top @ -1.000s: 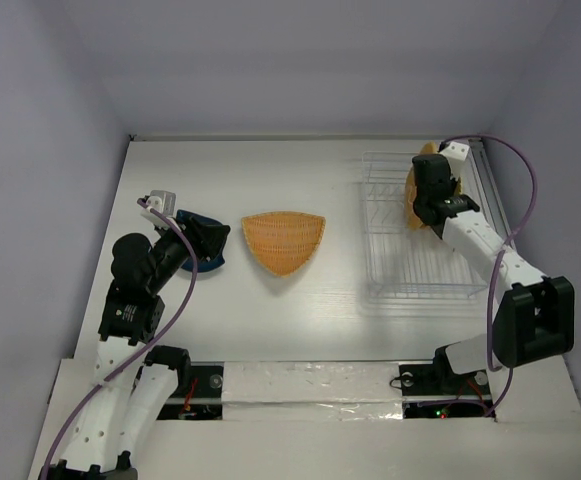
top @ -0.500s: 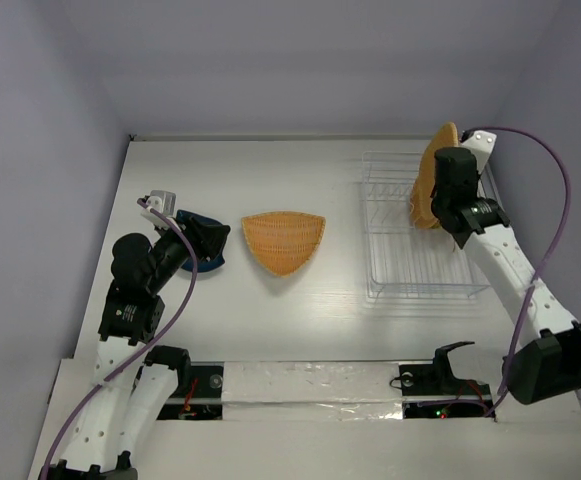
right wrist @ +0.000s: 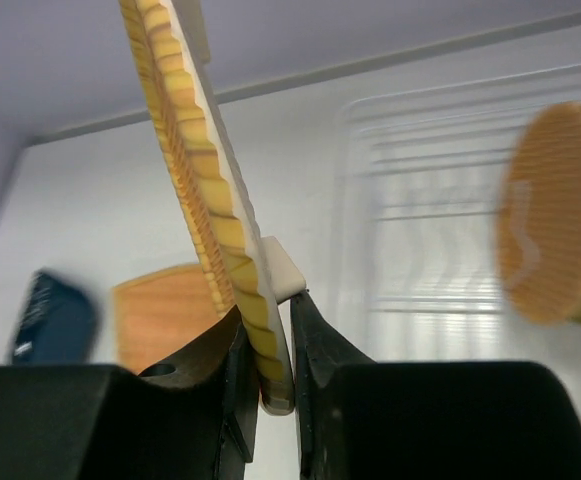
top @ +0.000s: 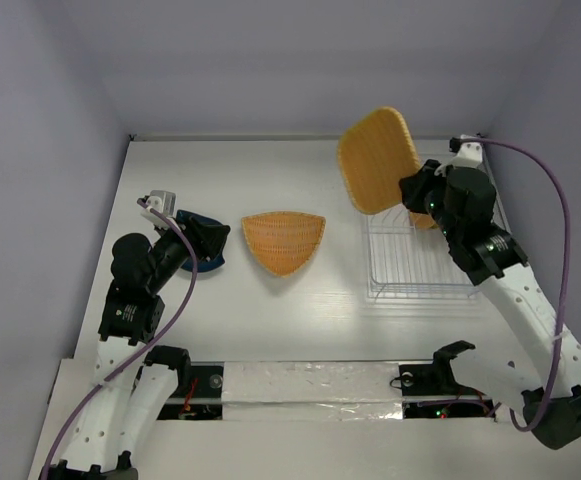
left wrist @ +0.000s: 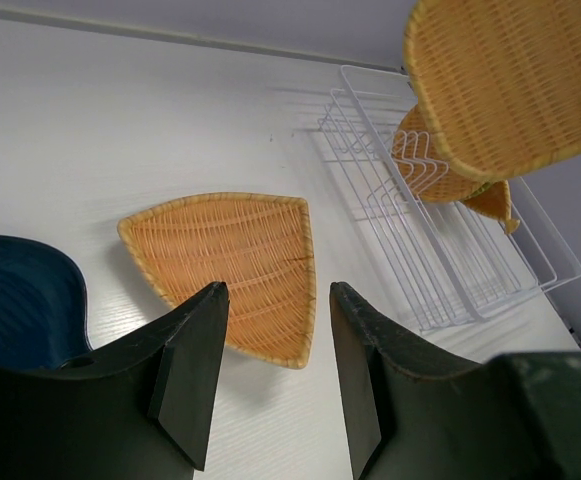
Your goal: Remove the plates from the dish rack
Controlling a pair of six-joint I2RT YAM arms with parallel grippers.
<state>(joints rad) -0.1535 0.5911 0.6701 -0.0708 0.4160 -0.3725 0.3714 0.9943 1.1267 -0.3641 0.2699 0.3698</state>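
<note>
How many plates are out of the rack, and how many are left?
Two lie on the table: the triangle plate and the blue dish. The right end effector holds the squarish plate in the air. At least two orange plates wait in the dish rack.

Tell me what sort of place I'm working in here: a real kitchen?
Probably a lab test cell, not a kitchen: a white table boxed in by plain walls, two robot arms bolted at its taped near edge, and a dish rack and woven plates as props.

top: overhead, rear | L wrist: low | R wrist: close | all share dish rack (top: 415,265)
</note>
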